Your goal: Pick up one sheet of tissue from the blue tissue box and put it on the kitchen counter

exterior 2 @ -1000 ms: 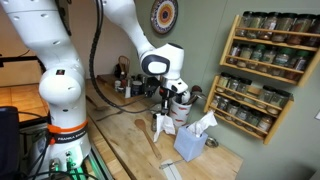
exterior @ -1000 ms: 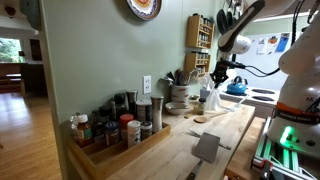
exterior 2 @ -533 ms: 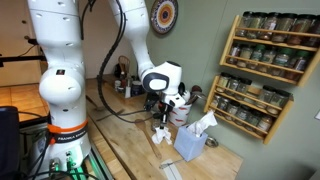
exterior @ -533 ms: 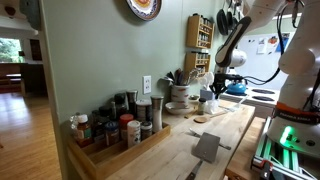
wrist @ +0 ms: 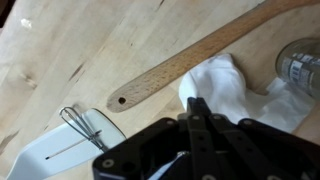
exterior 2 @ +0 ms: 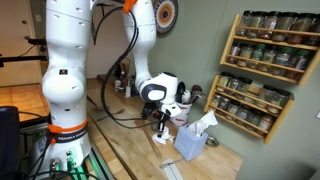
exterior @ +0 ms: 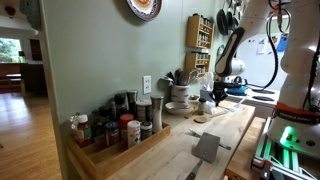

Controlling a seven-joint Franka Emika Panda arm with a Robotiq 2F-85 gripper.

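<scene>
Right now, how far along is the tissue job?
Done: one tissue sheet is out of the blue tissue box. In hand: the gripper is shut on it, and the sheet apparently touches the wooden counter. Left: release, retract.

Sage-green wall [exterior: 95,50] runs along the counter's back edge, w/ a round decorative plate [exterior: 144,7] up high & a white outlet [exterior: 147,84] lower down. Counter [exterior: 185,150] is light butcher-block wood. Wooden spice rack [exterior 2: 262,72], rows of jars, hangs on the wall nr the far end. Past the wall's end: wood floor [exterior: 22,140], dark furniture [exterior: 10,80], bright window [exterior: 12,48] w/ daylight & greenery outside.
</scene>
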